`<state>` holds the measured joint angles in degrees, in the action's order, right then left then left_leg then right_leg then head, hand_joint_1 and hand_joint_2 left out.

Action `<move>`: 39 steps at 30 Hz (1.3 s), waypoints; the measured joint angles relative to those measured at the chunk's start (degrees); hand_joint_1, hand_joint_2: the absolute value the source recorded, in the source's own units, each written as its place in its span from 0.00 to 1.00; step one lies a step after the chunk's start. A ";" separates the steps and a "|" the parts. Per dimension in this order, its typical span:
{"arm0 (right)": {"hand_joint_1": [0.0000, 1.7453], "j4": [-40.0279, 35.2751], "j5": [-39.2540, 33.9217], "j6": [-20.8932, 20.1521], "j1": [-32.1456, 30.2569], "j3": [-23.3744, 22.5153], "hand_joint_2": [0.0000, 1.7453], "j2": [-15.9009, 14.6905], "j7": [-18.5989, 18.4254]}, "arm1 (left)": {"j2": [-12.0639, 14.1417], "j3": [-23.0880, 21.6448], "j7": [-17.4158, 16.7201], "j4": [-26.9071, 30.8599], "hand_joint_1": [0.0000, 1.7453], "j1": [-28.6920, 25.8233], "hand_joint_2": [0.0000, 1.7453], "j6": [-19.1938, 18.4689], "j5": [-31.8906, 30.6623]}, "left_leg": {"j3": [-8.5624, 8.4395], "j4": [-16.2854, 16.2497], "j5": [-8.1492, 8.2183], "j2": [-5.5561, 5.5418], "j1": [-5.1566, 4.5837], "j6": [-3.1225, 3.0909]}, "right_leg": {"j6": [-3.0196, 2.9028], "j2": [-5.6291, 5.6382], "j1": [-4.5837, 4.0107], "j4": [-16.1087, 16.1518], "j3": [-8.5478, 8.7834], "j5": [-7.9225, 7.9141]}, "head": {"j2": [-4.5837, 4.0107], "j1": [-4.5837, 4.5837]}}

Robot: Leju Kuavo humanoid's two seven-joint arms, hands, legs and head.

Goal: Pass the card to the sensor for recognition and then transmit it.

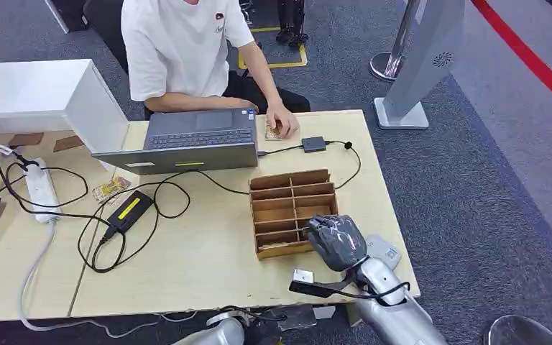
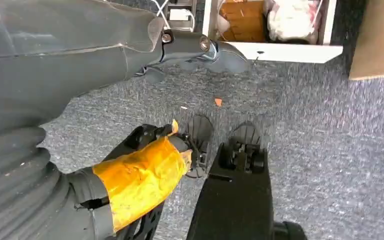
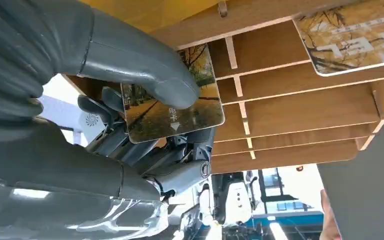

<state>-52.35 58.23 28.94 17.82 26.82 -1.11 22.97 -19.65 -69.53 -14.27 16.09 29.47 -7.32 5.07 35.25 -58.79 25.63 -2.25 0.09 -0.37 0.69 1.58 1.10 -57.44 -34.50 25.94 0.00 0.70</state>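
Right hand (image 1: 336,241) sits lower right of centre in the head view, over the near right corner of the wooden divider box (image 1: 287,188). In the right wrist view the thumb (image 3: 145,70) presses one card (image 3: 172,112) against the darker fingers (image 3: 105,107) behind it: a pinch grip, the card held in front of the box's slots. A second card (image 3: 355,42) lies in a slot, upper right of that frame.

Left hand (image 2: 195,47) hangs below the table, over grey carpet; fingers look loosely curled with nothing in them, though how tightly is hard to tell.

Table (image 1: 208,273) count, head view: one laptop (image 1: 194,140) upper centre, one small black sensor puck (image 1: 314,144) right of it on a cable, one black power brick (image 1: 129,210) centre left, one white power strip (image 1: 39,188) far left, and one white block (image 1: 302,277) by the near edge beside the right wrist.

One person (image 1: 180,50) in a white shirt sits at top centre, one hand (image 1: 282,121) resting on a card-like item just left of the sensor puck.
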 joint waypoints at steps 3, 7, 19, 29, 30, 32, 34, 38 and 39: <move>1.00 -0.20 0.04 -0.20 0.01 0.00 1.00 0.00 0.20 | 0.00 -0.02 -0.42 0.00 0.00 0.00 1.00 -0.37 -0.50 | 0.00 0.00 0.00 0.00 0.00 0.00 | 0.00 0.00 0.00 0.00 0.00 0.00 | 0.02 0.00; 1.00 -0.42 -0.04 -0.22 0.27 0.00 1.00 0.00 0.83 | -0.02 -0.18 -0.83 0.02 0.00 0.02 1.00 -0.83 -1.40 | 0.01 0.00 0.00 -0.01 0.00 0.00 | 0.00 -0.01 0.00 0.00 0.02 0.00 | 0.00 0.00; 1.00 -4.24 -4.09 -9.67 9.49 0.39 1.00 0.48 1.84 | -0.28 -3.28 -2.43 1.64 0.00 0.48 1.00 -3.08 -2.49 | 0.01 0.00 -0.04 0.02 0.00 -0.02 | -0.05 0.01 0.00 -0.02 0.01 -0.06 | 0.00 -0.02; 1.00 -6.62 -14.29 -27.99 20.54 2.10 1.00 1.18 2.29 | -0.50 -5.99 -2.99 3.52 0.00 0.92 1.00 -4.96 -3.21 | 0.02 -0.01 -0.04 0.00 0.00 -0.02 | -0.06 0.00 0.00 -0.03 0.00 -0.07 | 0.02 0.00; 1.00 -6.62 -14.60 -28.42 21.25 2.16 1.00 1.29 2.30 | -0.50 -6.19 -3.02 3.65 0.00 0.96 1.00 -4.96 -3.26 | 0.02 -0.01 -0.04 -0.01 0.00 -0.02 | -0.06 0.00 0.00 -0.03 0.01 -0.06 | 0.02 -0.02; 1.00 -6.62 -14.67 -28.72 22.26 2.34 1.00 1.40 2.36 | -0.52 -6.60 -3.02 3.83 0.00 1.04 1.00 -5.00 -3.28 | 0.02 -0.01 -0.04 -0.01 0.00 -0.02 | -0.06 0.00 0.00 -0.03 0.01 -0.06 | 0.02 -0.02; 1.00 -6.60 -14.89 -28.94 22.82 2.54 1.00 1.46 2.40 | -0.55 -6.80 -3.02 4.00 0.00 1.07 1.00 -5.09 -3.32 | 0.02 -0.01 -0.04 -0.01 0.00 -0.02 | -0.06 -0.01 0.00 -0.03 0.01 -0.06 | 0.02 -0.02; 1.00 -6.21 -11.49 -22.26 24.77 3.06 1.00 3.33 -1.84 | -0.63 -7.45 -3.10 4.66 0.00 1.18 1.00 -5.68 -4.72 | 0.06 0.00 -0.04 0.06 0.00 -0.02 | -0.07 0.06 0.00 -0.05 -0.01 -0.07 | 0.00 -0.02; 1.00 -5.66 -8.30 -18.52 25.88 3.34 1.00 4.63 -4.21 | -0.63 -7.84 -3.54 5.18 0.00 1.25 1.00 -5.92 -5.16 | 0.05 0.00 -0.04 0.12 0.00 -0.02 | -0.08 0.10 0.00 -0.05 -0.03 -0.08 | 0.00 0.00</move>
<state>-58.01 49.92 10.42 43.70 30.16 3.51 18.76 -20.28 -77.37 -17.81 21.26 30.72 -13.24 -0.09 35.30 -58.80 25.60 -2.13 0.09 -0.39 0.60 1.69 1.10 -57.49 -34.54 25.86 0.00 0.70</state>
